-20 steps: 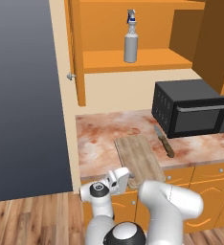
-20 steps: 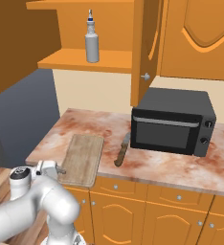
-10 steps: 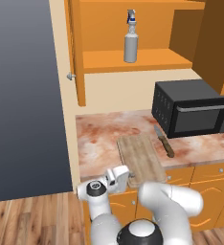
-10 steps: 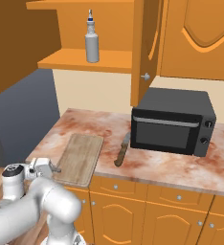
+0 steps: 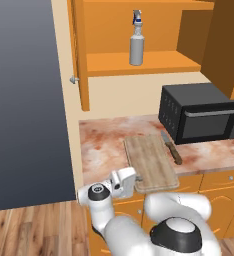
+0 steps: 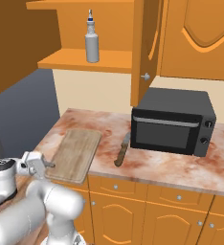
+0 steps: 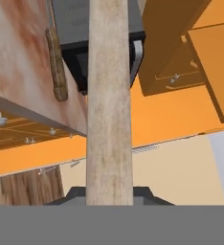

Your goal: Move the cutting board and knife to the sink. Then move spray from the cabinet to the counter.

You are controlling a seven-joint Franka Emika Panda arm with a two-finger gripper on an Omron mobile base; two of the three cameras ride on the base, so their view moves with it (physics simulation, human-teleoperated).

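The left base view looks forward and down from behind the arm's left side, over the counter (image 5: 104,145) and its left end, up into the open cabinet (image 5: 139,62). The right base view faces the same stretch from behind the arm's right side, taking in more of the counter (image 6: 157,167) toward its right. Both share the cutting board (image 5: 150,162), knife (image 5: 172,148) and microwave (image 5: 201,112). The hand view sits very close, rolled sideways, sighting along the cutting board (image 7: 109,95) at the counter's front edge.
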